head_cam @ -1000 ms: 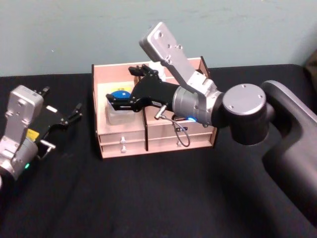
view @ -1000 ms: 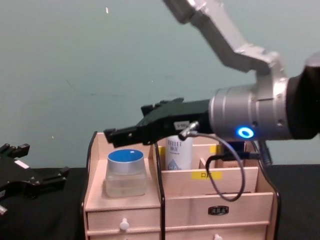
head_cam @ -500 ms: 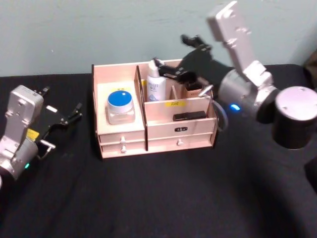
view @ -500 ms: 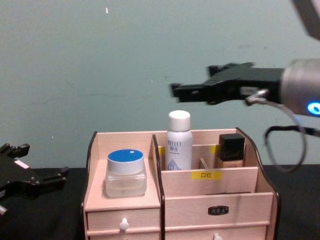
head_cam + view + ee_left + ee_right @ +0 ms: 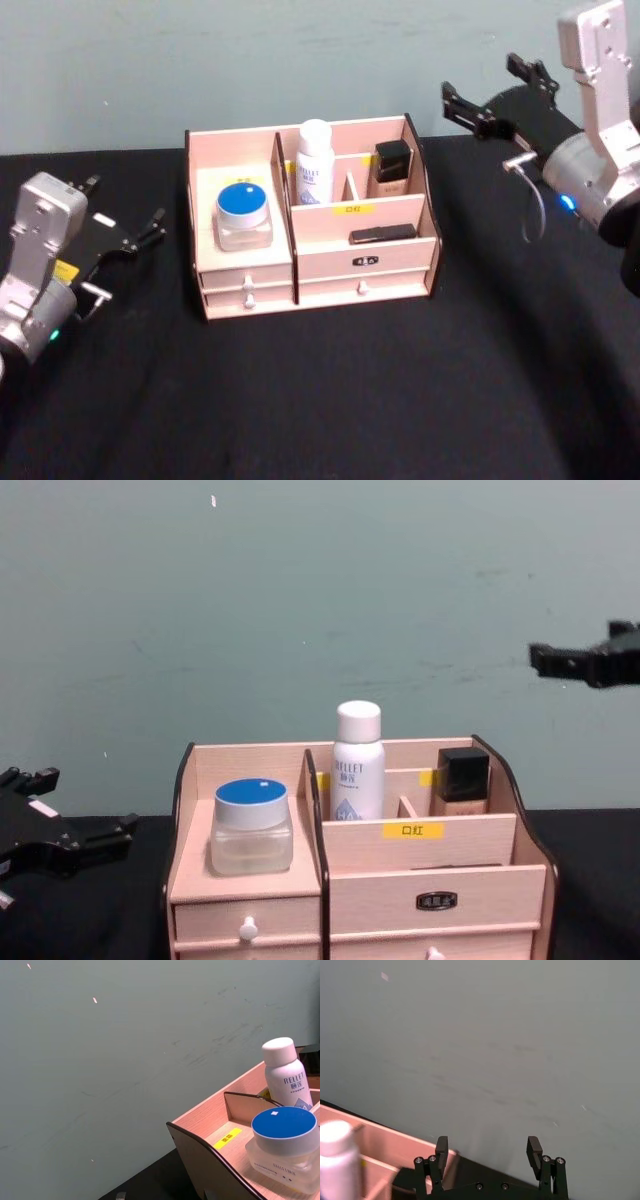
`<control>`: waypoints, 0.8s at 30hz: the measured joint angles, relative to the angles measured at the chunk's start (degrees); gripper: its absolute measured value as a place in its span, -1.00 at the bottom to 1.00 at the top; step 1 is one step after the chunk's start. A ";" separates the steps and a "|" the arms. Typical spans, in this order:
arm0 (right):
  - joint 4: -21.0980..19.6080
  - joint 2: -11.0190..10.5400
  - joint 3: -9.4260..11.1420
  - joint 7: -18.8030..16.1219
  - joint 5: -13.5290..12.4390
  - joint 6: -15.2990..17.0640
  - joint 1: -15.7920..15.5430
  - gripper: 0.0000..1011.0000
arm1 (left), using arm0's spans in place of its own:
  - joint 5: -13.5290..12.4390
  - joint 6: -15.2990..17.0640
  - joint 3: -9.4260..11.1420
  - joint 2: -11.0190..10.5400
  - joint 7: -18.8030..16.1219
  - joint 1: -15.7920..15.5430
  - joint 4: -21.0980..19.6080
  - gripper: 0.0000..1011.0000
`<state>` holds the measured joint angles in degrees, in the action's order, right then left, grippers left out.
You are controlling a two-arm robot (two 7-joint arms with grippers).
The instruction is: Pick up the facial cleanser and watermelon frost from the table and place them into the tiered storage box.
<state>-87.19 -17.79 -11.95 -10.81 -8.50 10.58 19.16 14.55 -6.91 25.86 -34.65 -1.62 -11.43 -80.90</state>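
In the pale wooden tiered storage box (image 5: 240, 290), a round blue-lidded jar (image 5: 243, 214)

Bench (image 5: 330, 400) is covered in black cloth and backs onto a pale green wall (image 5: 200, 60). One item sits directly on it: the tiered storage box (image 5: 310, 225), pale wood with dark-edged curved sides, placed toward the far side near the wall and roughly centred. Its base rests flat on the cloth, drawers with white knobs facing the robot. In the chest view the box (image 5: 360, 880) stands square, dark cloth on both flanks. Left tool (image 5: 125, 235) is low over the bench just left of the box, fingers spread; contact with the cloth can't be confirmed.
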 joint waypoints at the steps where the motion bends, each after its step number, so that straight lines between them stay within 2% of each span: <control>1: 0.60 0.07 0.32 0.13 0.04 -0.09 -0.02 0.98 | 0.00 0.00 0.00 0.00 0.00 0.00 0.00 1.00; 9: 5.37 1.06 2.24 0.09 0.43 -1.18 0.07 0.98 | 0.00 0.00 0.00 0.00 0.00 0.00 0.00 1.00; 19: 8.23 2.45 3.03 -0.43 1.14 -0.94 0.27 0.98 | 0.00 0.00 0.00 0.00 0.00 0.00 0.00 1.00; 24: 8.20 2.40 3.03 -0.44 1.13 -0.94 0.28 0.98 | 0.00 0.00 0.00 0.00 0.00 0.00 0.00 1.00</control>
<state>-79.00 -15.39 -8.93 -11.24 -7.37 9.64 19.44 14.55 -6.91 25.86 -34.65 -1.62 -11.43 -80.90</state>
